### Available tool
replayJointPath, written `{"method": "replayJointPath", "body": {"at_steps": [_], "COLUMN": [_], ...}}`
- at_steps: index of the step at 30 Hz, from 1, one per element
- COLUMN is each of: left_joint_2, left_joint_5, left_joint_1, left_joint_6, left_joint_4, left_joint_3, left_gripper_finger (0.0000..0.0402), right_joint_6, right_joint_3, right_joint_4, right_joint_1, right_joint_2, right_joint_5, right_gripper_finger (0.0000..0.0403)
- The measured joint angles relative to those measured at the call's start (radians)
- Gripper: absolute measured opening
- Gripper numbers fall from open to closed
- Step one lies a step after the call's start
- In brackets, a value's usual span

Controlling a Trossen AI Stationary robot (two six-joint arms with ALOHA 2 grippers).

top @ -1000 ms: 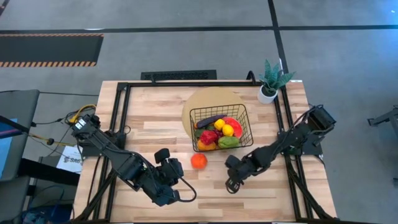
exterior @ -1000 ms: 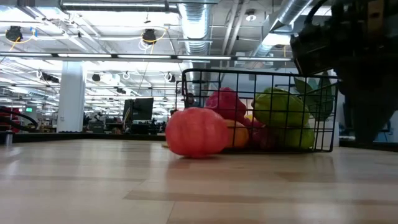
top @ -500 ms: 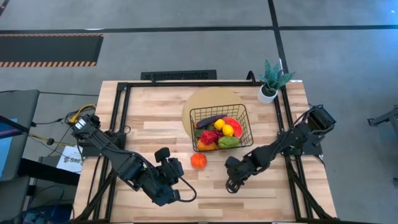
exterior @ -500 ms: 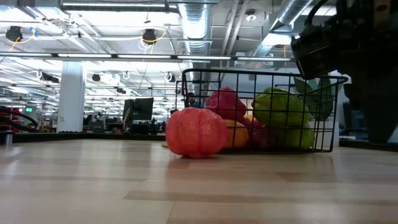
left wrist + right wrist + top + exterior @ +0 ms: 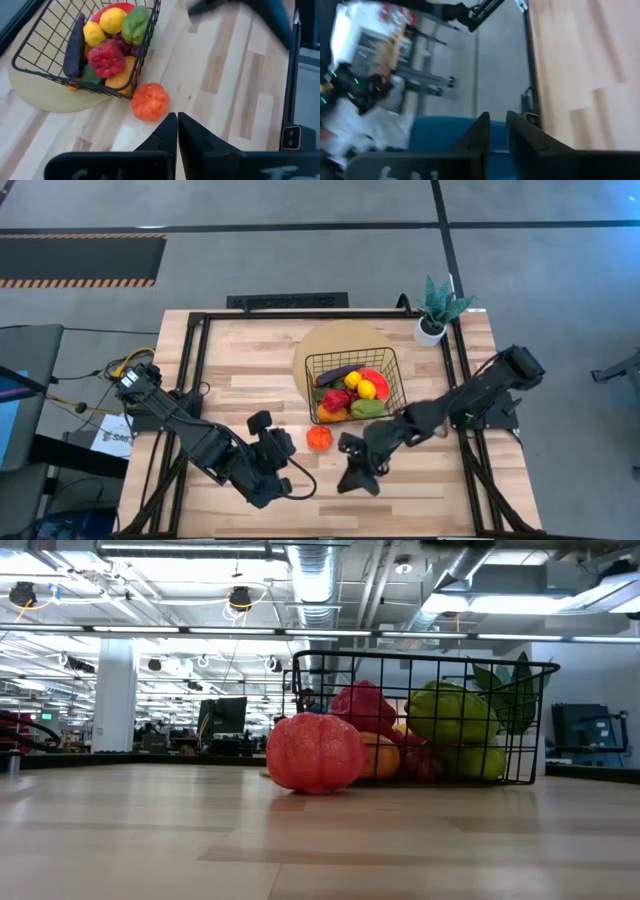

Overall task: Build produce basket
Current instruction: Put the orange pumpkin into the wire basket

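The black wire basket (image 5: 397,380) stands on a round tan mat (image 5: 330,342) and holds a purple eggplant, lemons, a red pepper and a green pepper. One orange-red round fruit (image 5: 319,438) rests on the table just outside the basket's near left corner, also shown in the low view (image 5: 315,752) and the left wrist view (image 5: 150,101). My left gripper (image 5: 177,122) is shut, hangs above the table and points at this fruit from the near left (image 5: 282,442). My right gripper (image 5: 346,483) hovers near the fruit's right, fingers a little apart (image 5: 498,122), with nothing between them.
A potted green plant (image 5: 437,305) stands at the far right corner. A black frame (image 5: 195,360) runs along the table's edges. Bare wood lies left of the basket and along the near edge.
My right gripper has risen from the table, out of the top of the low view, and swung toward the table's left and near edge, tipping from pointing down toward level. The fruit and the basket have kept their places.
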Motion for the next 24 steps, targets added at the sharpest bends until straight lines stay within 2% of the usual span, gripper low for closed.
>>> {"method": "replayJointPath", "body": {"at_steps": [2,3,6,9,14,17,24], "left_joint_2": [0.000,0.000,0.000,0.000,0.000,0.000,0.000], "left_joint_5": [0.007,0.010,0.017,0.019,0.025,0.025,0.026], "left_joint_1": [0.000,0.000,0.000,0.000,0.000,0.000,0.000], "left_joint_6": [-0.004,-0.004,-0.004,0.011,0.014,0.014,0.013], "left_joint_4": [-0.001,-0.003,-0.005,-0.012,-0.037,-0.038,-0.037], "left_joint_3": [0.000,0.000,0.000,0.000,0.000,0.000,0.000], "left_gripper_finger": [0.0000,0.0000,0.0000,0.0000,0.0000,0.0000,0.0000], "right_joint_6": [-0.088,-0.134,-0.231,-0.215,-0.119,-0.081,-0.134], "right_joint_3": [0.077,0.122,0.253,0.344,0.328,0.280,0.256], "right_joint_4": [-0.176,-0.277,-0.652,-0.931,-1.025,-1.014,-1.014], "right_joint_1": [-0.013,-0.018,-0.019,-0.006,0.042,0.060,0.034], "right_joint_2": [-0.042,-0.058,-0.107,-0.118,-0.083,-0.013,0.165], "right_joint_5": [0.026,0.076,0.294,0.461,0.487,0.440,0.411], "right_gripper_finger": [0.0068,0.0060,0.0026,0.0008,0.0004,0.0003,0.0002]}}
